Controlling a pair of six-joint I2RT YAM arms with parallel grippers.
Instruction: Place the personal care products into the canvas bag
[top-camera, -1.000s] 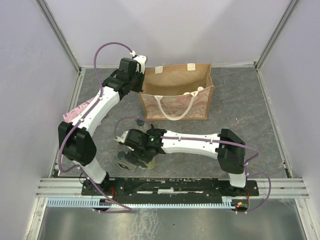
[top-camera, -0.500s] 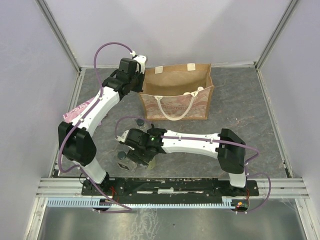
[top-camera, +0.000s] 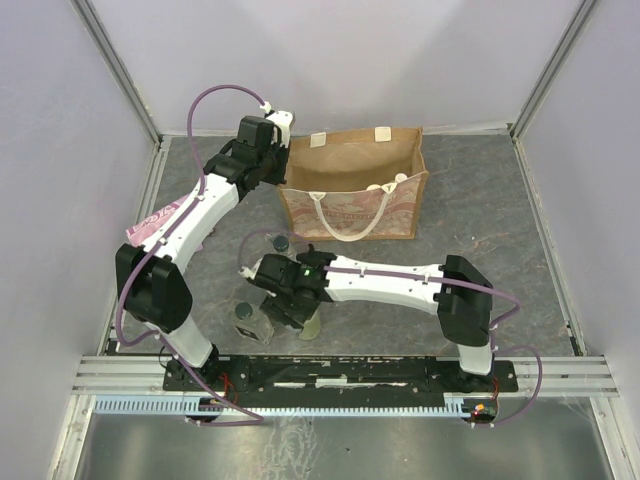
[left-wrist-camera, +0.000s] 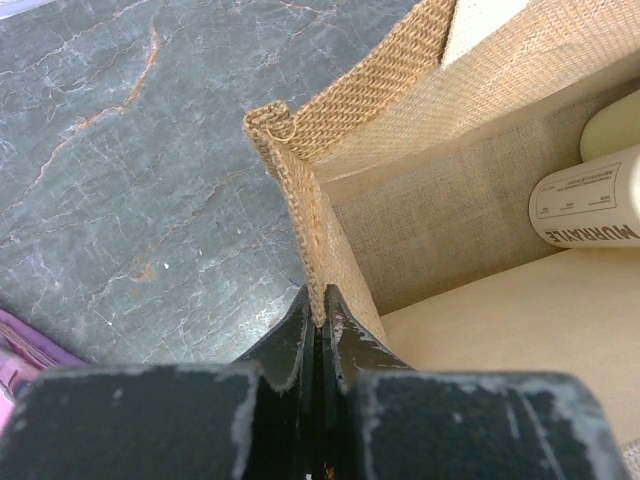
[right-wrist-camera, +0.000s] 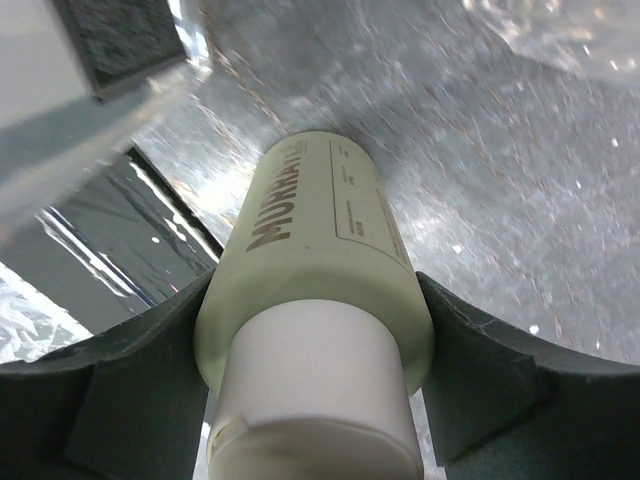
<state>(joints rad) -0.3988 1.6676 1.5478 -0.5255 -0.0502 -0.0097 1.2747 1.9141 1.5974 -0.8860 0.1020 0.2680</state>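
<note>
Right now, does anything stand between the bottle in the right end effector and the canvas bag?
Nothing visible does. A black-capped bottle stands left of the straight line from the pale yellow bottle to the canvas bag, and the left end effector pinches the bag's left rim, its mouth open.

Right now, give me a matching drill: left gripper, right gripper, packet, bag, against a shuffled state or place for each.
Things:
1. left gripper
2. right gripper
3. packet
4. bag

States or places:
A. has bottles inside
B. shut on a yellow bottle
C. lying at the table's left edge
D. pinching the bag's rim

Pairs: 1-D, 2-B, 3-C, 4-A
</note>
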